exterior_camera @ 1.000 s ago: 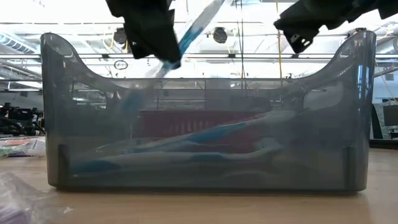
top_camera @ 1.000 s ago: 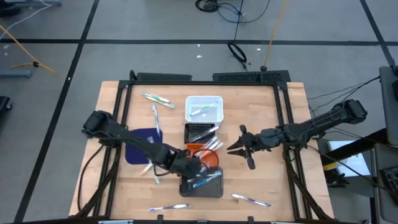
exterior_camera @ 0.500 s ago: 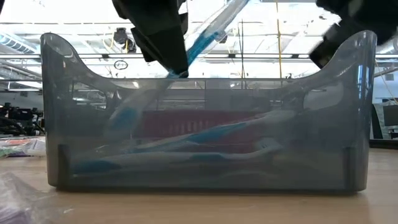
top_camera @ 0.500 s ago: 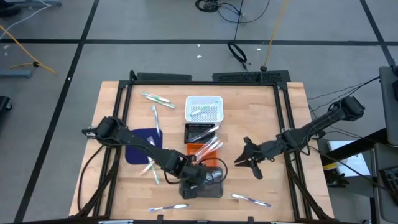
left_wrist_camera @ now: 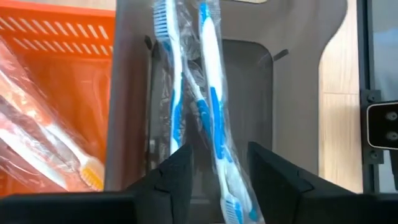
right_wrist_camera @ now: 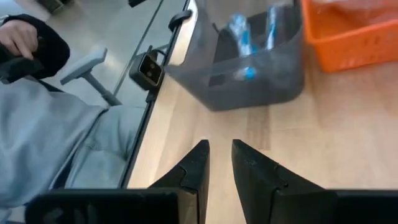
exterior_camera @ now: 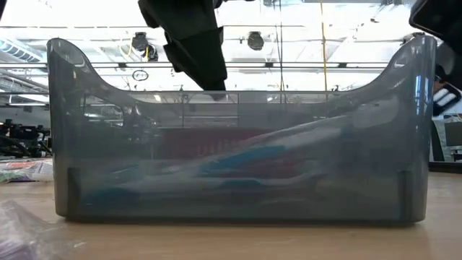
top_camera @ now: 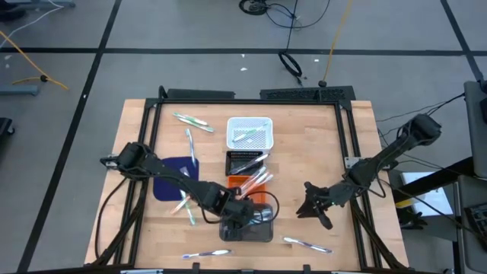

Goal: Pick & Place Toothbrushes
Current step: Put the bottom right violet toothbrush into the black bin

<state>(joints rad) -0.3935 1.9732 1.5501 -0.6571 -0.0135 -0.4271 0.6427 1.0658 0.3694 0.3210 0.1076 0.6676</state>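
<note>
While my left claw [top_camera: 242,214] hangs over the grey bin [top_camera: 262,232] at the near middle of the tabletop [top_camera: 319,144], its fingers [left_wrist_camera: 171,180] stand apart with nothing pinched between them. Past those fingers, the left wrist view shows three wrapped blue toothbrushes [left_wrist_camera: 208,118] lying inside the grey bin, crossing each other. From the low view I see the same blue handles [exterior_camera: 245,155] resting along the bin's floor behind its smoky wall.

Beside the bin, on its far side, sits the orange basket [top_camera: 245,185] with several pink-and-white toothbrushes [top_camera: 259,181] sticking out. Farther back stand a black tray [top_camera: 245,161] and a white basket [top_camera: 249,132] holding a green one. Loose toothbrushes lie elsewhere: two greenish ones [top_camera: 192,121] near the far left corner, one [top_camera: 307,244] at the near edge right of the bin, and another [top_camera: 204,253] at the near edge left of it. A dark blue mat [top_camera: 173,176] lies under my left arm.

My right claw [top_camera: 312,209] hovers low over bare wood to the right of the bin, well apart from it, fingers [right_wrist_camera: 198,163] slightly parted and empty. A person's sleeve [right_wrist_camera: 43,134] shows beyond the tabletop edge.
</note>
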